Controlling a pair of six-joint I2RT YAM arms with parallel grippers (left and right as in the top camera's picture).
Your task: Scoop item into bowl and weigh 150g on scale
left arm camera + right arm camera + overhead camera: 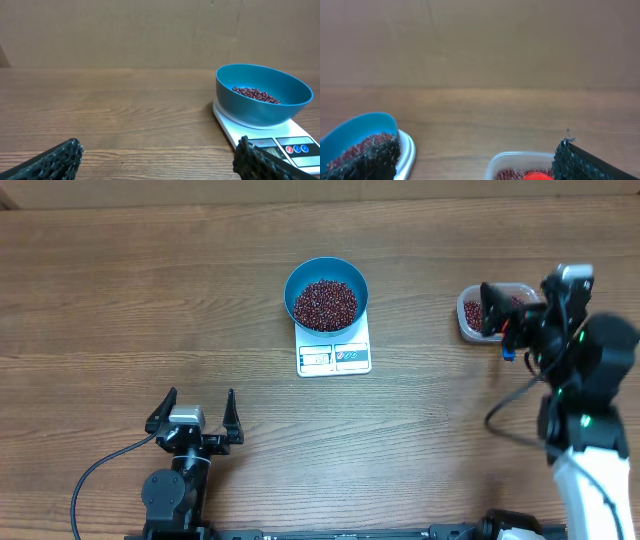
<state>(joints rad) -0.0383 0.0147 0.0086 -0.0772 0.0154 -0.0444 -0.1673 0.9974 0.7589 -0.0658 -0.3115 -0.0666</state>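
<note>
Overhead shows beans filling the bowl on the mid-desk scale, readout illegible, 150g unconfirmed; left gripper and right gripper gape apart.

One light-blue bowl, one white scale, one clear plastic tub, all on one bench. The beans are too many to count and lie in two heaps: one in the bowl mid-bench, one in the tub at the right. One red object shows in the tub. Two arms, the left arm near and the right arm at the right, each with one pair of jaws.
</note>
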